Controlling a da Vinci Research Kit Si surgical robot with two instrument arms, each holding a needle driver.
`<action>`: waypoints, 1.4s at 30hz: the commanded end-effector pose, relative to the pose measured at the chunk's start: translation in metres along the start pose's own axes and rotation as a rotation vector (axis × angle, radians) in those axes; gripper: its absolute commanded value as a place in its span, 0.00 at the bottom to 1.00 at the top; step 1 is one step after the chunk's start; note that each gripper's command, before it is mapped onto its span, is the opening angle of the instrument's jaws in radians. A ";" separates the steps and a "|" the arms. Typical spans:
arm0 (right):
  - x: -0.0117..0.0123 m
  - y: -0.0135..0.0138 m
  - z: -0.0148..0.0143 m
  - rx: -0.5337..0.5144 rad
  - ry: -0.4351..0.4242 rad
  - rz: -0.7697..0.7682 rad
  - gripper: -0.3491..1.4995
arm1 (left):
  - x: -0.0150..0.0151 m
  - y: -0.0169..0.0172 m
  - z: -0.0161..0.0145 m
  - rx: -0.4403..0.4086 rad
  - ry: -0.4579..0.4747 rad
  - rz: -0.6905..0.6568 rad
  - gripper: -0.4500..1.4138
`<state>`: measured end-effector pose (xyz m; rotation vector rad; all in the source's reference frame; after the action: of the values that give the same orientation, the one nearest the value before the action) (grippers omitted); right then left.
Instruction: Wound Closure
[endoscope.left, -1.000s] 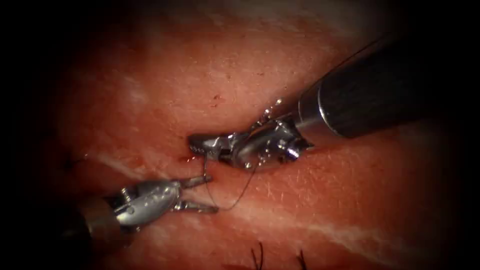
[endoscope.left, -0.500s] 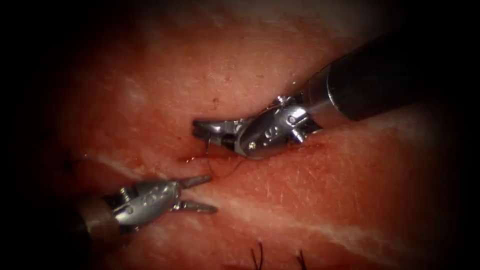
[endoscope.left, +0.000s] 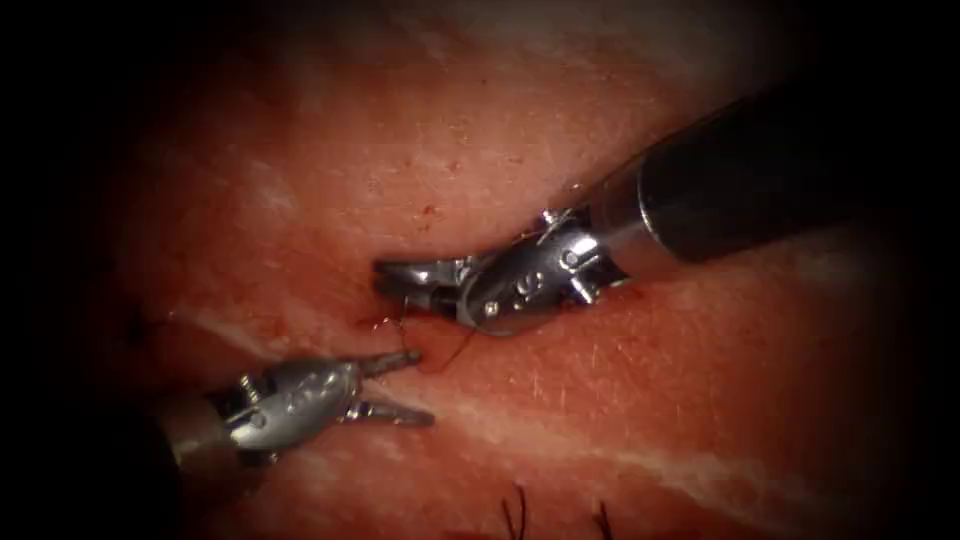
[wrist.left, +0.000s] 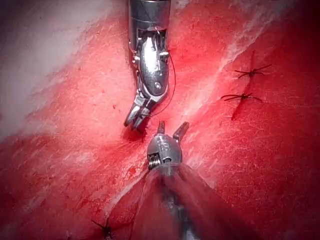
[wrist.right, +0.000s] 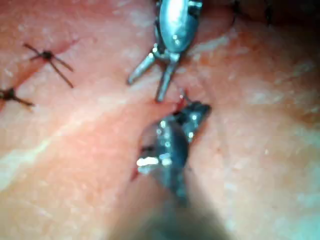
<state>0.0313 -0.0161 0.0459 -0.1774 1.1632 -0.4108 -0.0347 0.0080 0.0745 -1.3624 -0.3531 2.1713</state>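
Needle (endoscope.left: 404, 306) hangs downward from right end effector (endoscope.left: 400, 278).

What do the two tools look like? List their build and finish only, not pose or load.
Right arm's tool: a dark, glossy round shaft ending in a bright metal collar, then a silver wrist with small pins or screws and short tapered jaws. Left arm's tool: a dull brownish shaft end, a silver wrist housing with faint engraved marks, and two slim pointed metal jaws. Thin cable strands run along the right tool's wrist.

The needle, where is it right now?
In the endoscope view the needle hangs from the right tool, shut on it, above the red cut, with the open, empty left tool just below.
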 end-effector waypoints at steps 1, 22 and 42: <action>0.0002 -0.0018 0.0007 0.013 0.004 -0.006 0.00 | -0.0007 0.0004 0.0009 -0.002 0.000 -0.003 0.32; 0.0009 -0.0012 -0.0002 0.036 0.004 -0.105 0.00 | -0.0008 0.0003 0.0007 -0.004 0.000 -0.002 0.32; -0.0024 -0.0040 -0.0003 0.074 -0.011 -0.113 0.00 | -0.0014 0.0002 -0.0007 -0.021 -0.015 -0.021 0.31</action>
<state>0.0291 -0.0178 0.0488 -0.1855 1.1263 -0.5506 -0.0329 0.0077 0.0743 -1.3492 -0.3908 2.1718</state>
